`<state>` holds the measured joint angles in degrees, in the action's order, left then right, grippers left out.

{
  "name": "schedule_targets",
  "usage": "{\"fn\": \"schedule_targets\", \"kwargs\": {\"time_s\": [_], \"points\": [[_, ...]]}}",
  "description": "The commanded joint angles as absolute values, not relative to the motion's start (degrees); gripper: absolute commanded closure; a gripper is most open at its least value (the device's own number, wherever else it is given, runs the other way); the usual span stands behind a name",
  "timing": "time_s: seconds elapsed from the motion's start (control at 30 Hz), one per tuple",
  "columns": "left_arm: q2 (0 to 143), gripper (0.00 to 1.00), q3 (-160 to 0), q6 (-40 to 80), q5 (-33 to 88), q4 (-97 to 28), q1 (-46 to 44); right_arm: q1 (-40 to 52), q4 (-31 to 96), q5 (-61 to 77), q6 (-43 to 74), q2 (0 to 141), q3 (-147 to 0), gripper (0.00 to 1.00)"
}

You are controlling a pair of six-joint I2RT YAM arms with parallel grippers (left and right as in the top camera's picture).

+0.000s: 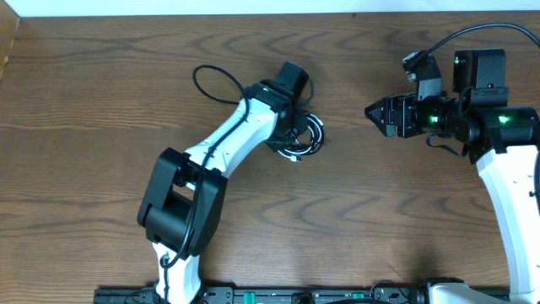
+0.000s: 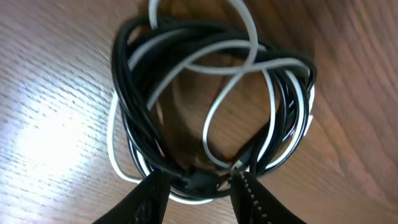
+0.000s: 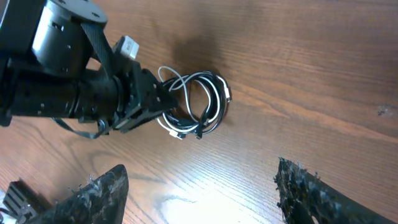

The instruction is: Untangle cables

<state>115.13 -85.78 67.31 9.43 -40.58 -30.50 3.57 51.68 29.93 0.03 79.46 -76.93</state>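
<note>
Left gripper (image 2: 199, 183) noted partly spread, fingers astride near edge of cables (image 2: 137, 106); no pinch seen. Black and white cables found coiled together, flat on table (image 2: 50, 62). Right gripper (image 3: 200, 173) held wide apart, empty, well clear.

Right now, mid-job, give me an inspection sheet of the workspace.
Surface: wooden table, brown grain, some glare.
Job's things: black cord and white cord coiled together in one tangle, mid-table.
Clutter: nothing seen.
Grippers: left gripper down at the tangle, fingers straddling strands, grip unconfirmed; right gripper open, empty, apart to the tangle's right.
Cables: thick black arm cable loops off the left arm, apart from the tangle; another arcs off the right arm.
Surroundings: pale strip beyond the far edge; hardware rail along the near edge.
</note>
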Motion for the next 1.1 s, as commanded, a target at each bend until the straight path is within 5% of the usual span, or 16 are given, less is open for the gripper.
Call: {"fn": "schedule_targets", "kwargs": {"time_s": [0.0, 1.07], "points": [[116.9, 0.62, -85.5, 68.3, 6.5, -41.0, -30.9, 3.9, 52.1, 29.9, 0.6, 79.5, -76.4, 0.27], [116.7, 0.78, -90.0, 65.4, 4.9, -51.7, -26.5, 4.2, 52.2, 28.6, 0.6, 79.5, -76.4, 0.25]]}}
